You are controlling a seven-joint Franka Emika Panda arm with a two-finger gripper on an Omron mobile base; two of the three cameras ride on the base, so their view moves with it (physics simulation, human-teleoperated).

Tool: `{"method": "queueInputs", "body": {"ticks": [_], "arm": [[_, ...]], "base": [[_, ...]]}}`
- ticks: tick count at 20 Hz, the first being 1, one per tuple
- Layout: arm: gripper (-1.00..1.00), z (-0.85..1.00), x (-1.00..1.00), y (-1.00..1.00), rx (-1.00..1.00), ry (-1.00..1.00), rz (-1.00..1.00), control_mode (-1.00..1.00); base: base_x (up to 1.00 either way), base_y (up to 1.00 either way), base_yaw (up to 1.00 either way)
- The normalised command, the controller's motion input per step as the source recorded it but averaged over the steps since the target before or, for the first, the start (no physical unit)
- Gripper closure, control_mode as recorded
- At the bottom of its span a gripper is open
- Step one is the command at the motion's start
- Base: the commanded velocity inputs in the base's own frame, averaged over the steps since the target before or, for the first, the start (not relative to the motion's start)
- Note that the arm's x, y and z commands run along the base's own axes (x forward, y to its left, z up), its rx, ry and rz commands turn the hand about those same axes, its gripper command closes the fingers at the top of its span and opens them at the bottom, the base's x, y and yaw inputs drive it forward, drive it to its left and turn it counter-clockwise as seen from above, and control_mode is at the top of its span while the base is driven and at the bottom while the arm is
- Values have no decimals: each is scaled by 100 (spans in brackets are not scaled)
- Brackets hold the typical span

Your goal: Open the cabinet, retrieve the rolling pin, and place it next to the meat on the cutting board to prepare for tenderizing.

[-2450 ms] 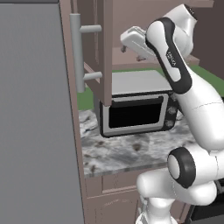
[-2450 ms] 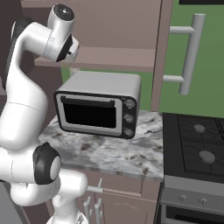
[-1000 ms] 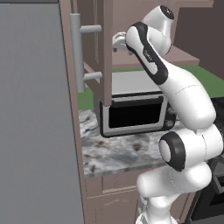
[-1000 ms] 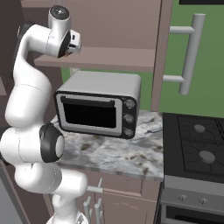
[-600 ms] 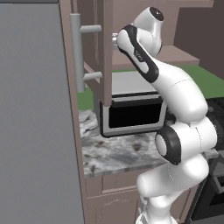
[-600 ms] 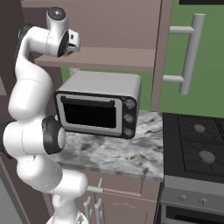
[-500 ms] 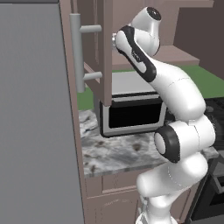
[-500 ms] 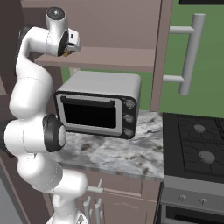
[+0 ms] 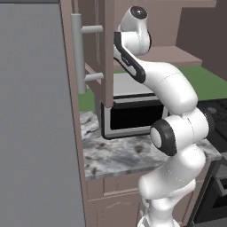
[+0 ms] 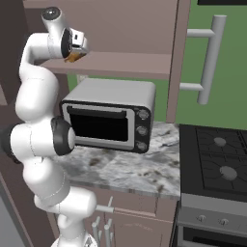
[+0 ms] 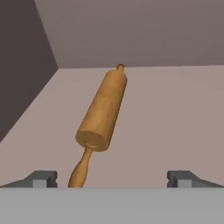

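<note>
Inside the cabinet (image 9: 106, 53), your gripper (image 11: 112, 179) has its fingers (image 11: 41, 178) spread wide, holding nothing; the rolling pin (image 11: 101, 116) lies on the shelf, its near handle between them.

Two cameras sit behind the arm, one left, one right, looking forward at the same toaster oven (image 9: 133, 111) and speckled surface (image 10: 130, 169). The hand camera looks close along the cabinet (image 11: 175, 109) shelf.

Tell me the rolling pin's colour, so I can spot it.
Light orange-brown wood; the rolling pin shows best in the hand view.
</note>
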Motion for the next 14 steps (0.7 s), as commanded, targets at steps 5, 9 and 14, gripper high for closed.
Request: {"method": "queueInputs", "body": {"ticks": [5, 9, 14], "arm": [[-100, -1, 28, 6, -4, 0, -14, -100], [-100, -3, 18, 1, 0, 0, -12, -100], [-100, 0, 9, 0, 0, 0, -6, -100]], "base": [[0, 0, 0], [0, 0, 0], [0, 0, 0]]}}
